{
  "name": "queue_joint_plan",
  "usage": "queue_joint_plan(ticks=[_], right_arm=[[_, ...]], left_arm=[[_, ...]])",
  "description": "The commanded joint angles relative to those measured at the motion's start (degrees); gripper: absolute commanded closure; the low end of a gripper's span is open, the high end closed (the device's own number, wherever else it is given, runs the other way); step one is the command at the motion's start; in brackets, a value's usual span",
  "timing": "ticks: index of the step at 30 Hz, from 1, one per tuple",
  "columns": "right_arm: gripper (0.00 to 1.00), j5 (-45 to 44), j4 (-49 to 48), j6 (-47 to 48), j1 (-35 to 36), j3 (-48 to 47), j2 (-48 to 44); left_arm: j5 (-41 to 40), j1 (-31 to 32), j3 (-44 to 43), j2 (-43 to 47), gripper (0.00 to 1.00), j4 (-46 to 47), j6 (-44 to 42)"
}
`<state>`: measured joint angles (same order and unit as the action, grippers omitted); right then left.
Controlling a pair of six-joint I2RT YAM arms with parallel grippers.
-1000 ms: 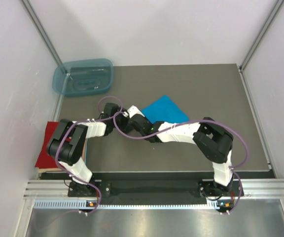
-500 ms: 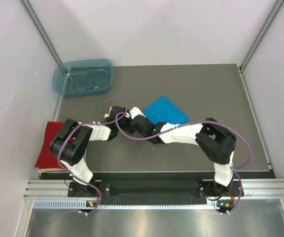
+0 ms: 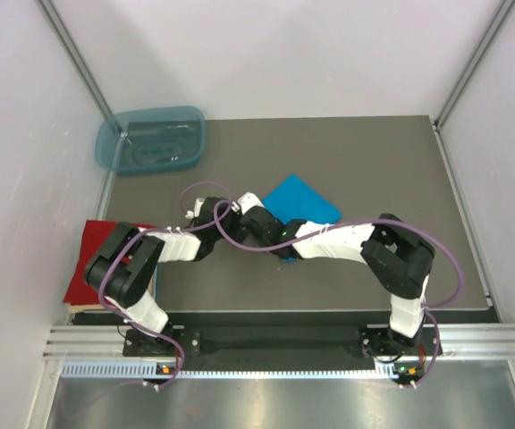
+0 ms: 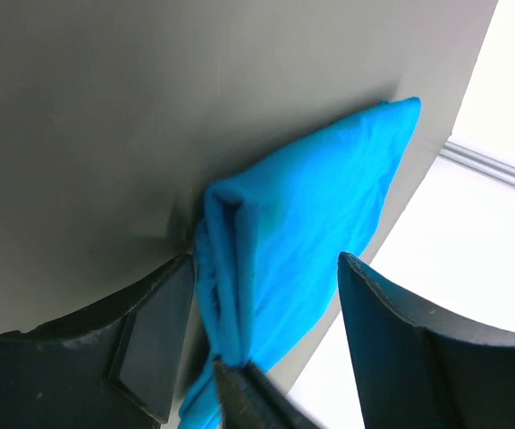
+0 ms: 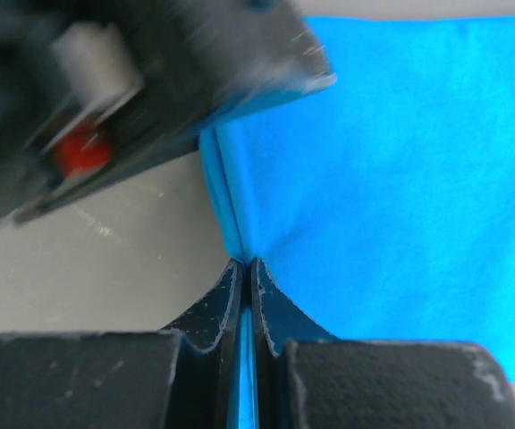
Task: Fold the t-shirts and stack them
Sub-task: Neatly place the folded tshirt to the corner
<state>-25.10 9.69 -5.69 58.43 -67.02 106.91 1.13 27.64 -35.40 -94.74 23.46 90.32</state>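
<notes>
The turquoise-blue t-shirt (image 3: 304, 198) lies folded near the middle of the table. My right gripper (image 5: 248, 268) is shut on the blue t-shirt (image 5: 392, 179) at a near-left corner, with cloth showing between the pads. My left gripper (image 4: 265, 268) stands open right beside it, its jaws either side of the blue t-shirt's (image 4: 320, 206) bunched folded edge without pressing it. In the top view both grippers meet at the shirt's left corner, the left gripper (image 3: 232, 211) facing the right gripper (image 3: 256, 214). The red t-shirt (image 3: 86, 264) lies folded flat at the table's left edge, partly hidden by the left arm.
A translucent blue-green plastic tub (image 3: 150, 140) stands at the back left corner. The grey table (image 3: 383, 161) is bounded by white walls and metal frame posts on both sides. Purple cables loop over both arms.
The left gripper has stayed beside the blue t-shirt's corner where the right gripper holds it. The right gripper has stayed shut on the cloth, shifting slightly.
</notes>
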Motion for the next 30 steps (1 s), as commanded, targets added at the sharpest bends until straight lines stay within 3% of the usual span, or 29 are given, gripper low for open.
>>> queue_joint_plan(ticks=[1,12,19,30], right_arm=[[1.0,1.0,-6.1,-2.9,-2.4,-1.5,-4.4],[1.0,1.9,-7.7,-3.6,-2.4,1.2,-5.9],[1.0,3.4,-7.9,-4.2,-2.4,1.0,-6.2],[1.0,4.0,-8.6,-4.5,-2.4,2.2,-7.1]], left_arm=[[-3.2,2.5,1.7,3.3,0.3,-4.0,0.2],[-1.6,-0.4,0.7,7.9,0.31,-10.9,-0.7],[2.9,-0.8,4.9,1.3,0.29,4.4,4.1],[3.2,-0.5,5.0,-3.2,0.29,10.9,5.8]])
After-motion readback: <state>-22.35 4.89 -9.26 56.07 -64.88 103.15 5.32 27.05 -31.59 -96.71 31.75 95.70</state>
